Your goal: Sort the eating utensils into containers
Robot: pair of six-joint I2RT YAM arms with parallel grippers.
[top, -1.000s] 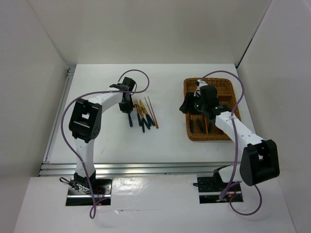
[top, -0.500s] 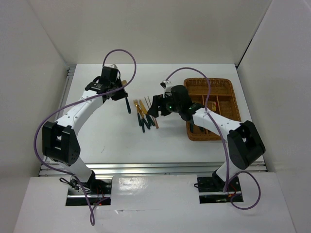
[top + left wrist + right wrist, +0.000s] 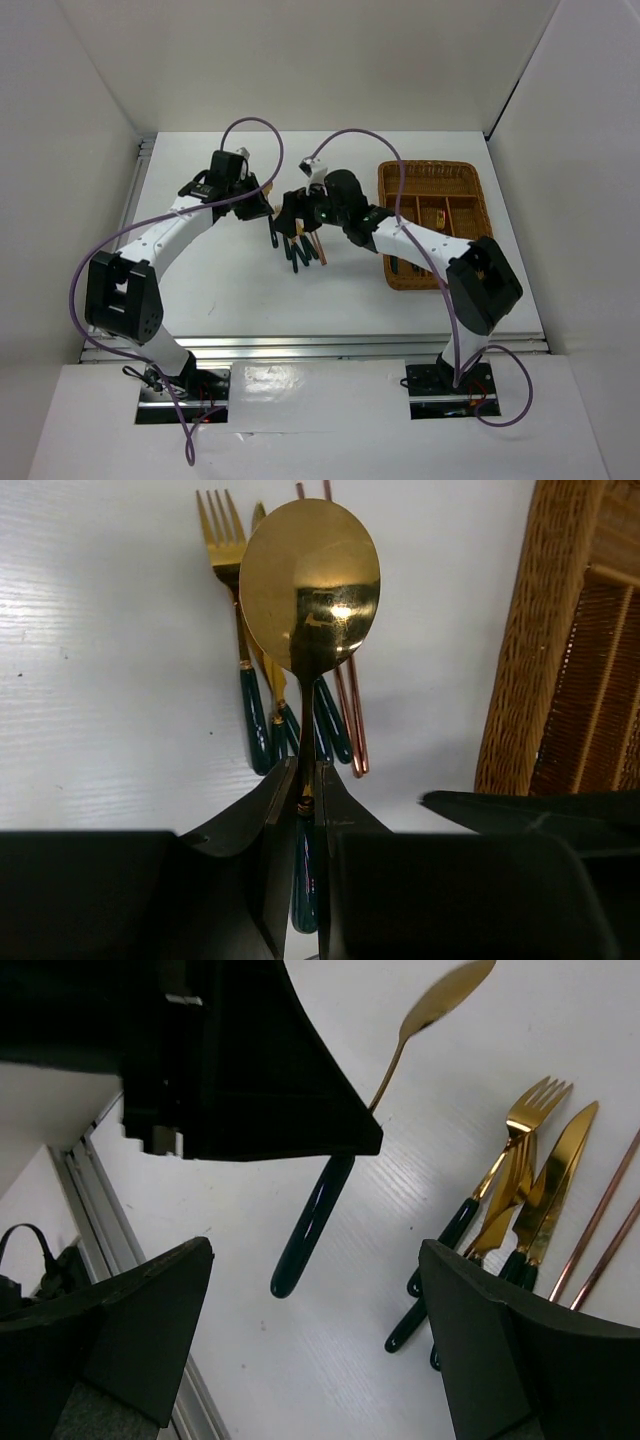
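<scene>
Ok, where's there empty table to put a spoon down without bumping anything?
Bare table: in front, between the cutlery pile and the near rail, and left of the left arm. Crowded: the middle, where the left pincer holding the spoon and the right pincer hang by the pile, beside the wicker tray.

From above, the right arm's black fingers (image 3: 284, 220) cover the heads of the gold cutlery with dark green handles (image 3: 294, 262) midway between the left and right edges of the table (image 3: 200, 270). That arm also hides part of the left side of the brown woven wicker tray (image 3: 430, 165). In the left wrist view the gold spoon (image 3: 310, 590) has its dark green handle partly buried between the left fingers (image 3: 242, 815), and two thin brown chopsticks (image 3: 355, 730) run off the top edge.
</scene>
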